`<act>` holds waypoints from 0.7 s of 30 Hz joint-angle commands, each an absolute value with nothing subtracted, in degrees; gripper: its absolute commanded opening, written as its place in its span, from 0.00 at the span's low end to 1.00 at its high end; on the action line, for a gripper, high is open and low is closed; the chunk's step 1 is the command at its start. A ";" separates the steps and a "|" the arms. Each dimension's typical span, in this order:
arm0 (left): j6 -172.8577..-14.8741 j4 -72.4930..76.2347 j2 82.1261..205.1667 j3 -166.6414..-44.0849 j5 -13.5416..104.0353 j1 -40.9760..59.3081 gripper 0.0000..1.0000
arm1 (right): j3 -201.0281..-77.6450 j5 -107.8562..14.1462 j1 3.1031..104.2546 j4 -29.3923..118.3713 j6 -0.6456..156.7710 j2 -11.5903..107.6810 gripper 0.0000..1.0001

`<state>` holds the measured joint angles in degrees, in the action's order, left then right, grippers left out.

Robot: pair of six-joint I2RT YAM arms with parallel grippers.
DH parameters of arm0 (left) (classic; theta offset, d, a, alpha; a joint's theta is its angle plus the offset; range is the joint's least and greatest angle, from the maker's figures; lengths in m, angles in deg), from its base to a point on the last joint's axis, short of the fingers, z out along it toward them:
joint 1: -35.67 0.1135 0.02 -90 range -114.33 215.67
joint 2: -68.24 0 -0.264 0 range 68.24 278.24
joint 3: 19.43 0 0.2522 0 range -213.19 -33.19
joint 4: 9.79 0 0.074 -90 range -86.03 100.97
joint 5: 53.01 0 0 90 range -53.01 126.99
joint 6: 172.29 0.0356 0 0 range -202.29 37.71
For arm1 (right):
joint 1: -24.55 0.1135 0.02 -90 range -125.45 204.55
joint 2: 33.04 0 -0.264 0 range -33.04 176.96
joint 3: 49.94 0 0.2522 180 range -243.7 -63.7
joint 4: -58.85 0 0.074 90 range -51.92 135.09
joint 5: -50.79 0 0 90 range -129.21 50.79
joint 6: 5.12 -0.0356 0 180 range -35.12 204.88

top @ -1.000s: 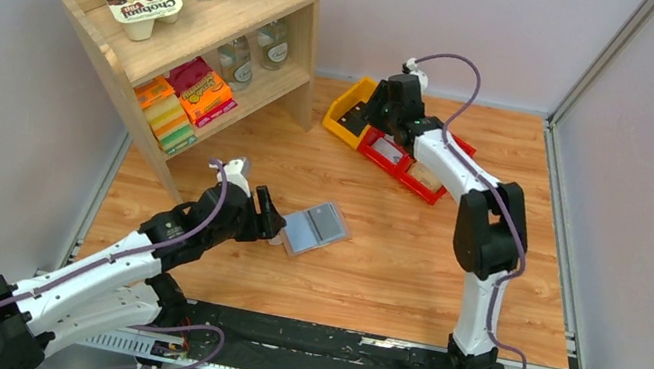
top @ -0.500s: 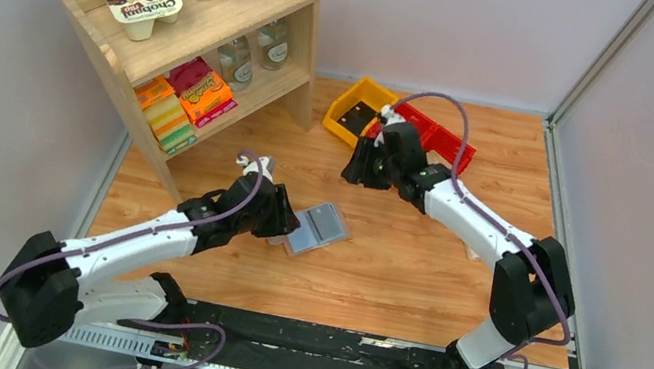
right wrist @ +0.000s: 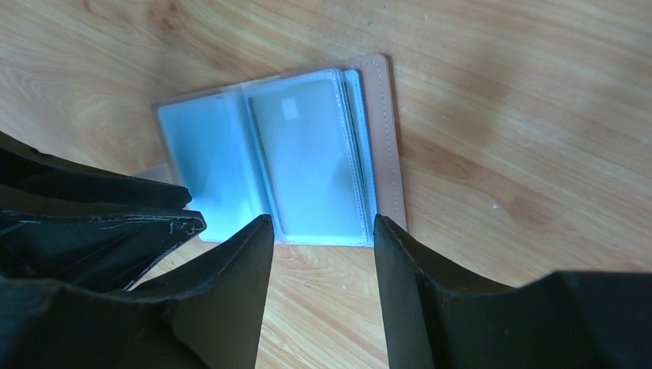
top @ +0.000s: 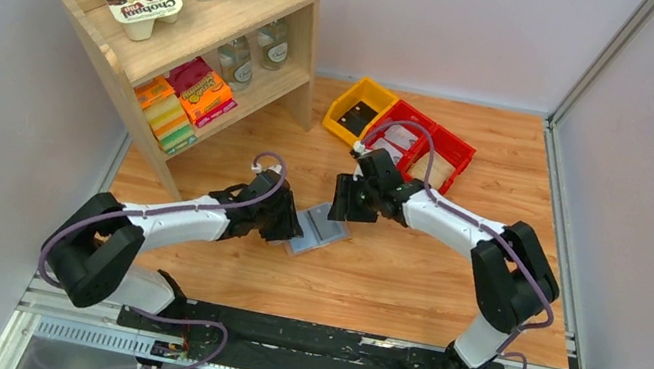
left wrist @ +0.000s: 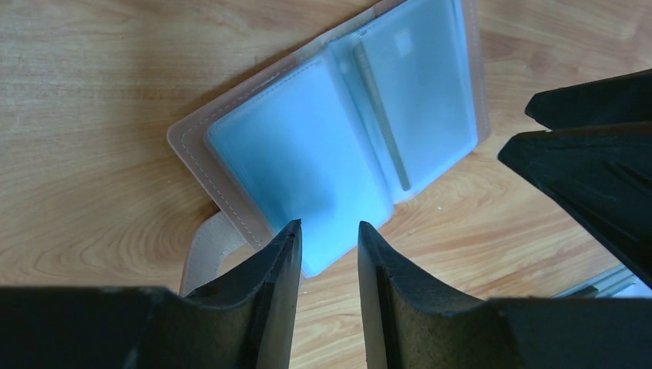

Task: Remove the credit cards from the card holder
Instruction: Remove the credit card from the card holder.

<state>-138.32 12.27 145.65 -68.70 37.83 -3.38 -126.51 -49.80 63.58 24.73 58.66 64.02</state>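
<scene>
- The card holder (top: 320, 227) lies open and flat on the table, with two panels showing.
- The left gripper (left wrist: 329, 231) is at the holder's near-left edge. Its fingers are parted by a narrow gap and grip nothing.
- The right gripper (right wrist: 321, 223) is at the holder's opposite edge, half open and empty.
- Risk: the unpinned holder is likely to slide on the smooth wood when a card is pulled.
- Risk: the fingers may pinch the sleeve film together with the card, so the whole holder lifts.
- Risk: both grippers crowd the holder and may collide.
- Count: one holder and one credit card (right wrist: 304, 154) discernible in the panel away from the left gripper. Whether more cards sit behind it cannot be told.
- Count: beyond the holder are three bins, one yellow bin (top: 357, 109) and two red bins (top: 422, 151).
</scene>
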 commanded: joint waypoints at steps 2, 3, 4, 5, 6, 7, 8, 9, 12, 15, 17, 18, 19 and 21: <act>-138.45 13.99 147.34 -68.35 37.34 -3.27 0.40 | -128.12 -50.99 64.98 25.75 59.65 67.33 0.54; -138.27 14.95 147.34 -68.44 37.16 -3.27 0.39 | -128.30 -50.90 65.16 25.57 59.74 67.94 0.54; -138.19 15.31 147.25 -68.35 37.16 -3.27 0.39 | -128.48 -50.99 65.24 25.40 59.83 68.39 0.54; -138.01 15.66 147.17 -68.26 37.25 -3.27 0.37 | -128.65 -51.17 65.33 25.22 59.92 68.91 0.54; -138.01 15.84 147.08 -68.09 37.16 -3.27 0.37 | -128.83 -51.25 65.42 25.13 60.00 69.35 0.54; -138.10 16.10 146.90 -67.91 37.16 -3.36 0.36 | -129.00 -51.52 65.51 24.96 60.00 69.88 0.54; -138.18 16.10 146.99 -67.74 37.16 -3.27 0.36 | -129.18 -51.78 65.68 24.87 60.00 70.15 0.54; -138.36 16.10 146.99 -67.39 37.16 -3.36 0.36 | -129.35 -51.96 65.77 24.70 60.00 70.41 0.54; -138.62 15.75 147.34 -66.86 37.16 -3.36 0.35 | -129.88 -52.05 66.39 24.43 60.00 70.24 0.54; -138.62 15.31 147.87 -66.68 37.16 -3.27 0.34 | -130.32 -50.91 66.91 23.82 60.09 69.54 0.55; -138.71 15.05 148.31 -66.68 37.16 -3.27 0.34 | -130.50 -48.37 67.26 23.03 60.18 68.57 0.55; -138.71 15.14 148.48 -66.68 37.16 -3.36 0.32 | -130.67 -46.96 67.53 22.85 60.35 68.04 0.56; -138.71 14.96 148.48 -66.51 37.16 -3.27 0.31 | -130.76 -45.38 67.70 22.41 60.62 67.52 0.57; -138.80 15.05 148.40 -66.33 37.16 -3.27 0.31 | -131.46 -42.82 68.23 21.80 61.49 66.90 0.59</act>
<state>-138.56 14.83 147.53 -67.50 37.78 -3.29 -128.69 -48.32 67.18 23.17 59.53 69.92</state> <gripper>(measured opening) 0.312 0.574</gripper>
